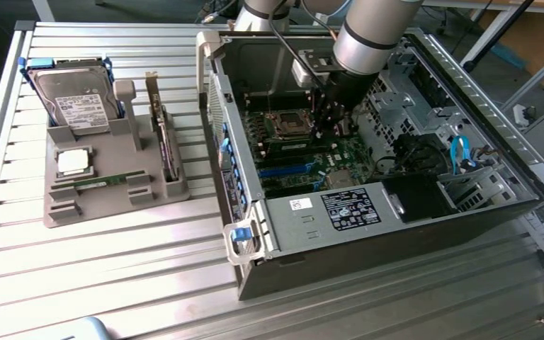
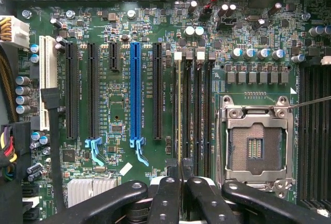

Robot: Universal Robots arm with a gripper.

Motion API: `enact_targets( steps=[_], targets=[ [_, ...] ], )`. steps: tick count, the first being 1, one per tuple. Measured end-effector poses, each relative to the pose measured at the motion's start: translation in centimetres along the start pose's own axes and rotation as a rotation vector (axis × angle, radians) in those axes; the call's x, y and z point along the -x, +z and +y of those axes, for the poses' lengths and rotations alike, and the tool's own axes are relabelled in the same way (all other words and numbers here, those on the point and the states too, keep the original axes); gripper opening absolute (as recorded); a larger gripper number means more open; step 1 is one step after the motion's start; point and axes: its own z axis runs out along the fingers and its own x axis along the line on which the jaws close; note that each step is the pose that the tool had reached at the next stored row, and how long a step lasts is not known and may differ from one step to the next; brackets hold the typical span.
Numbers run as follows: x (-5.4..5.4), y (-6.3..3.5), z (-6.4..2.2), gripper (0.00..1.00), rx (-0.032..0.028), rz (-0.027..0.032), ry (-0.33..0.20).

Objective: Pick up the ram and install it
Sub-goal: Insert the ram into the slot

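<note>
My gripper [image 2: 180,169] is shut on the ram [image 2: 179,105]. The stick shows edge-on as a thin yellow-green line between the two black fingers [image 2: 166,193]. It runs along the first of the dark memory slots [image 2: 199,110], beside the empty processor socket [image 2: 256,146]. Whether it is seated in the slot I cannot tell. In the exterior view the arm reaches down into the open computer case [image 1: 367,212], with the gripper [image 1: 333,126] just above the motherboard [image 1: 310,159]. A second green stick [image 1: 97,182] lies in the grey tray [image 1: 64,212].
The grey tray at the exterior view's left also holds a hard drive [image 1: 74,99], a square silver processor [image 1: 71,161] and an upright dark card [image 1: 163,134]. Case walls, a drive cage [image 1: 404,106] and blue cables [image 1: 461,152] surround the motherboard. A blue expansion slot [image 2: 135,89] lies beside the memory slots.
</note>
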Motion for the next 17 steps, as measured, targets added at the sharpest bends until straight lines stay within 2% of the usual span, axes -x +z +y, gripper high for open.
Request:
enact_targets(
  steps=[17],
  targets=[
    [0.06, 0.23, -0.01, 0.12, -0.0001, 0.0000, 0.000]
  ],
)
